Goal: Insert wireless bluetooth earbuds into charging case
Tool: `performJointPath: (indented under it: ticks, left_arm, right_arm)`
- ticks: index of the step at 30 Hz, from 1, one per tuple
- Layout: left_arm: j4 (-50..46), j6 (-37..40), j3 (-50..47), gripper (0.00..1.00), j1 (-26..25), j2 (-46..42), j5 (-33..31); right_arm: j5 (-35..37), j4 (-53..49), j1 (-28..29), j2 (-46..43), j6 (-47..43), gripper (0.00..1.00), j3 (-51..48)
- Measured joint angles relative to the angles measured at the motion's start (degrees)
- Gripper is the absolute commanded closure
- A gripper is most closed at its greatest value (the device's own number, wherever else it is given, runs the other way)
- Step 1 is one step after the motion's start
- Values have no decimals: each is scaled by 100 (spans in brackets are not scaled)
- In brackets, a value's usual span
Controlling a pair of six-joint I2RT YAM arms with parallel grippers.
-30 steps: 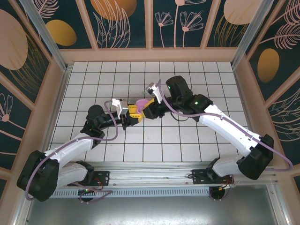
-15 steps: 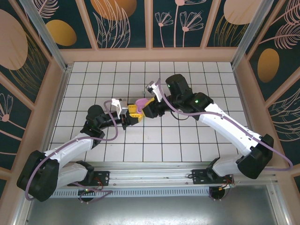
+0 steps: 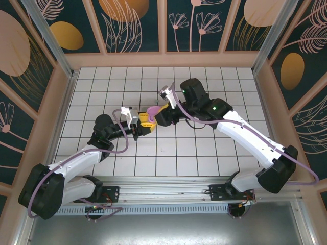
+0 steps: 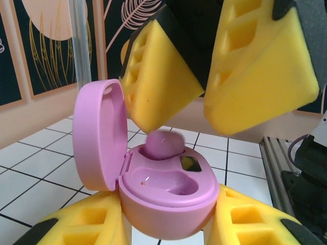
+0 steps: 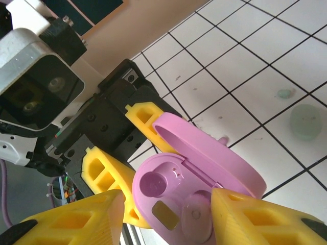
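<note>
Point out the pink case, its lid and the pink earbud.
pink case point(image 4: 168, 193): left wrist view, front of its lower shell.
lid point(image 4: 99, 138): left wrist view, middle of its raised face.
pink earbud point(image 4: 163, 144): left wrist view, its rounded top.

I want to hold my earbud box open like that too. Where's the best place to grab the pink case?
Probably the lower half of the pink case, below the seam, with a finger on each side, coming in low as the left gripper does. The lid stands open at one side and the sockets face up, so a low squeeze keeps fingers clear of both.
</note>
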Motion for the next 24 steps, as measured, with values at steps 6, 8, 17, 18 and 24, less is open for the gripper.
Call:
performJointPath:
  ticks: [6, 8, 17, 18, 24]
  left_arm:
    - [98, 0, 0, 88, 0, 0, -42]
    - [96, 0, 0, 88, 0, 0, -55]
    - [96, 55, -90, 88, -39, -87, 17]
    - [96, 66, -105, 88, -46, -105, 20]
    - [72, 70, -116, 88, -44, -214, 15]
  right_arm:
    - [142, -17, 0, -2, 37, 52, 98]
    - [190, -17, 0, -9, 59, 53, 98]
    - [743, 603, -461, -662, 706, 57, -481]
    - [765, 702, -616, -772, 835, 58, -636]
    - [787, 1182, -1408, -1034, 1637, 60, -1384]
